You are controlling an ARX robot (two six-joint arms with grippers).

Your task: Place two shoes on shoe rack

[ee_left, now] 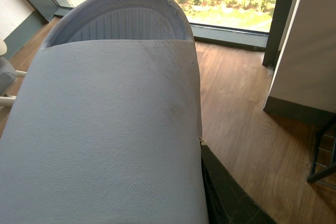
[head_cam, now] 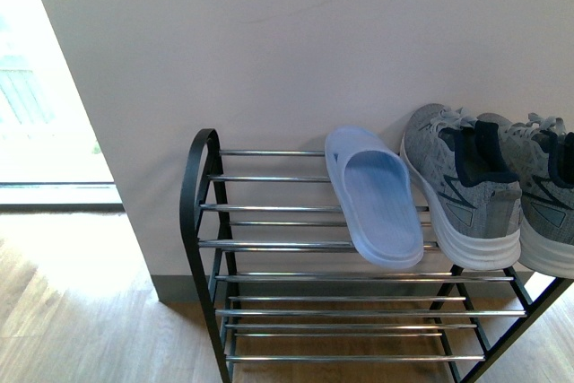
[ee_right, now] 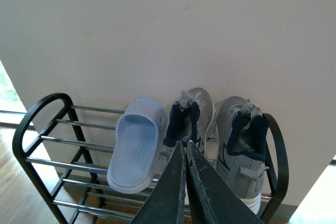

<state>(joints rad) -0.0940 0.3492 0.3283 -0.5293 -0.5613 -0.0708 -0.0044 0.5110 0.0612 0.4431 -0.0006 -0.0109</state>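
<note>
A pale blue slide sandal (head_cam: 377,199) lies on the top tier of the shoe rack (head_cam: 269,208), toe toward the wall. To its right stand two grey knit sneakers (head_cam: 462,190) (head_cam: 547,204). A second pale blue slide sandal (ee_left: 105,129) fills the left wrist view, held above the wooden floor. My left gripper is shut on it, and only one dark finger (ee_left: 226,192) shows beside its edge. My right gripper (ee_right: 184,145) is shut and empty, hanging in front of the rack (ee_right: 42,140), level with the left sneaker (ee_right: 189,116). Neither arm shows in the front view.
The rack stands against a white wall (head_cam: 269,42), with lower tiers of silver rods (head_cam: 341,311) below. Its top tier has bare rods (head_cam: 260,177) left of the slide. A bright window (head_cam: 36,87) is at the far left. A rack leg (ee_left: 320,156) shows in the left wrist view.
</note>
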